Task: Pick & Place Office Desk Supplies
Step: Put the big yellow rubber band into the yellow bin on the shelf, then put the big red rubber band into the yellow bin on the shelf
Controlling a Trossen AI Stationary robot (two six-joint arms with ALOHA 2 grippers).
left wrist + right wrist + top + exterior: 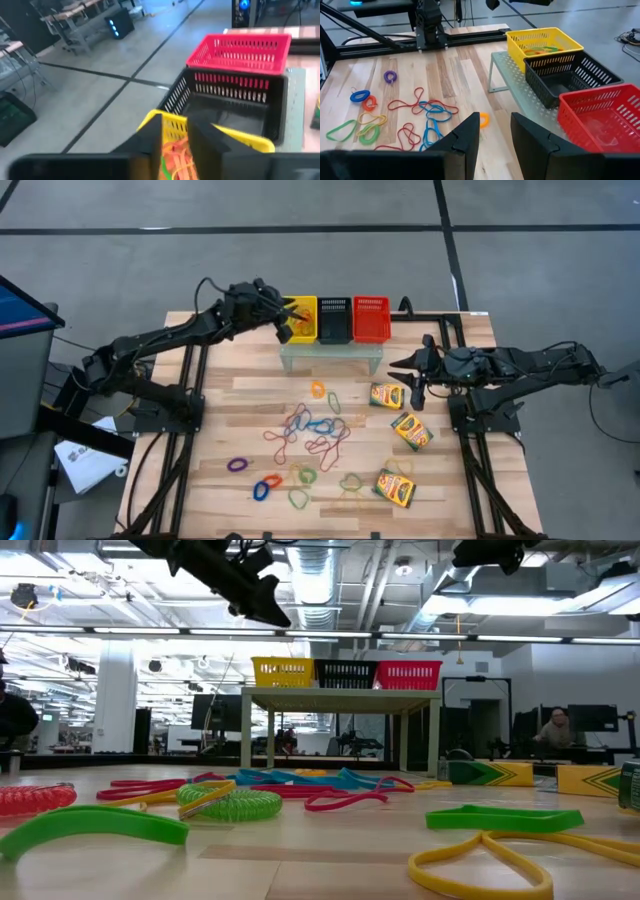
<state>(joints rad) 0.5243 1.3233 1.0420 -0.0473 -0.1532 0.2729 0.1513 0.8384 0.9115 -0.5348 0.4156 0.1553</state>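
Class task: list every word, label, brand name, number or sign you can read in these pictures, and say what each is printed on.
None can be read.
Three crayon boxes: printing is visible, but it is too small and blurred to read.
Yellow basket, black basket, red basket: no labels visible.

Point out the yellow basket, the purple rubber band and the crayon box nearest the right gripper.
yellow basket (304, 308): high view, its rim.
purple rubber band (237, 464): high view, the loop's edge.
crayon box (386, 396): high view, middle of its face.
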